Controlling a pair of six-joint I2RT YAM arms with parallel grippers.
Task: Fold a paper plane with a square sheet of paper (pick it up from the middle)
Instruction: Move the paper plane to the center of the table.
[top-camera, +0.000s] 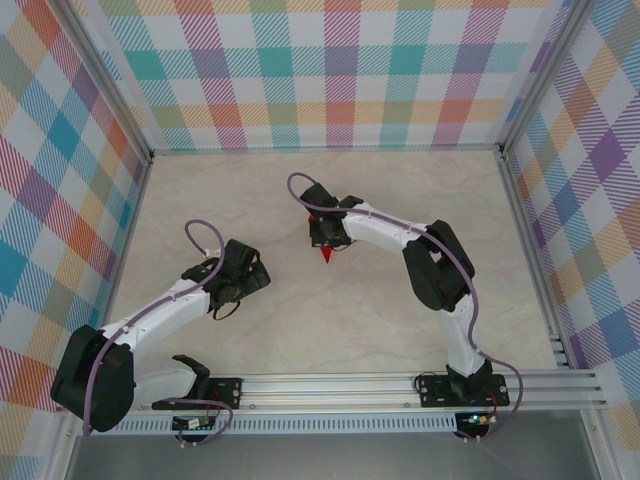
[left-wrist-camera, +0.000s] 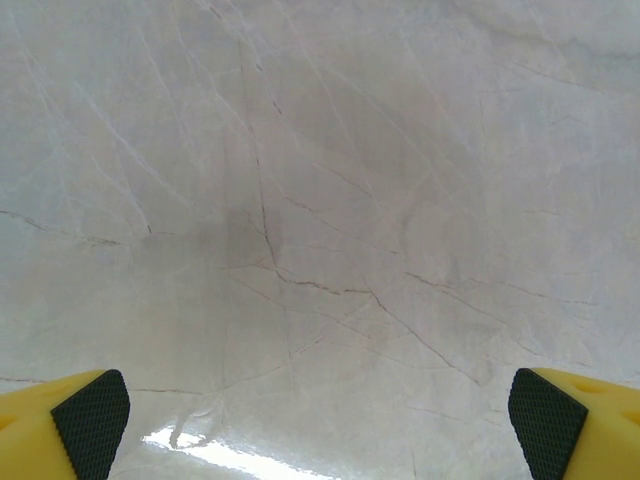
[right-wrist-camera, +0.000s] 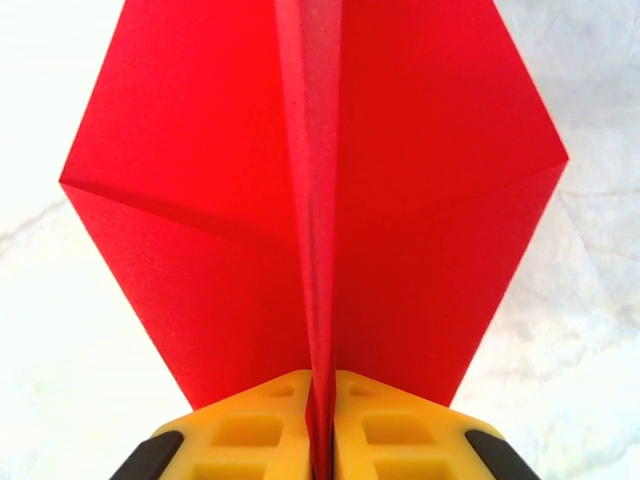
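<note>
Marbled desk (left-wrist-camera: 320, 200) is lying under the spread left claw (left-wrist-camera: 320, 420); right claw (right-wrist-camera: 322, 405) is pinching the plane (right-wrist-camera: 420, 200) (light, flimsy) along its crease

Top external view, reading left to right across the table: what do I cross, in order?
First the left arm's shoulder → left claw → paper plane → right arm's elbow. The right claw grips the plane and overlaps it, so it is left unranked.
</note>
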